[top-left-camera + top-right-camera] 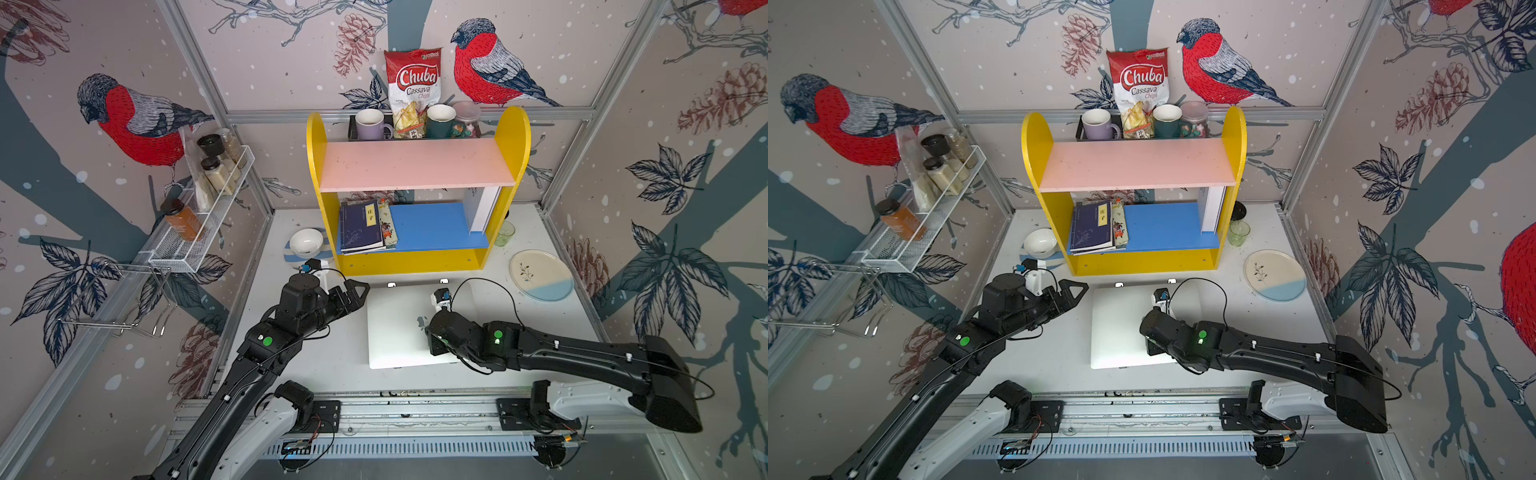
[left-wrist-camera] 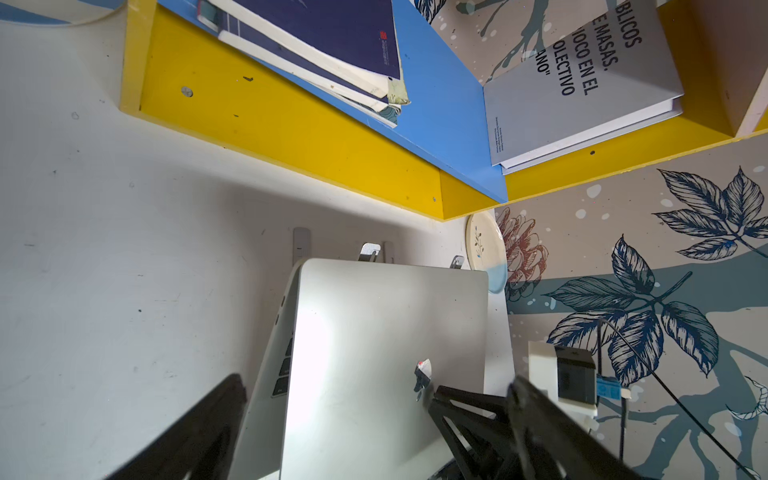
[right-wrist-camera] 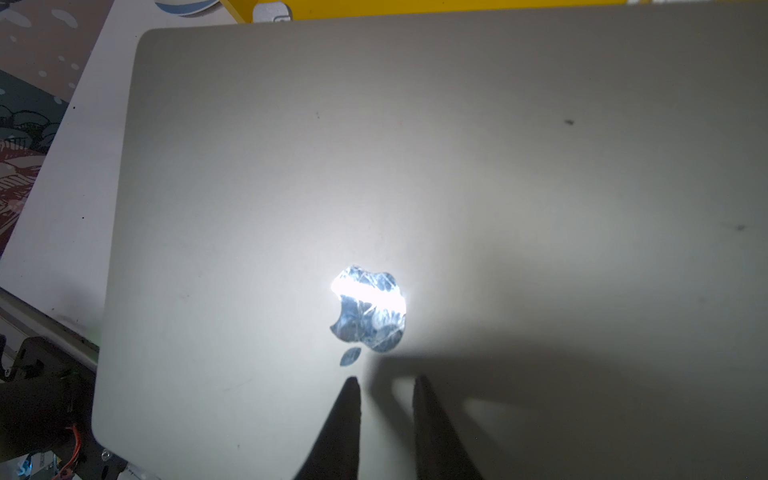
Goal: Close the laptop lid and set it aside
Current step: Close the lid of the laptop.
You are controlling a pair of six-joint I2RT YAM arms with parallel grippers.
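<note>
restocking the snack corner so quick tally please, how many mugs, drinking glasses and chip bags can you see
mugs: 2, a lilac ceramic mug and a dark green ceramic mug
clear green drinking glass: 1
red and white cassava chips bag: 1
total: 4

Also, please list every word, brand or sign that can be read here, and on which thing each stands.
"Chuba Cassava Chips": chips bag.
"庄子": navy book.
"BLICOS", "E MASAS.", "IOCO EN EL", "OLECTIVO", cut off: grey book.
Apple logo: laptop lid.
Grey book's small print: too small to read.
</note>
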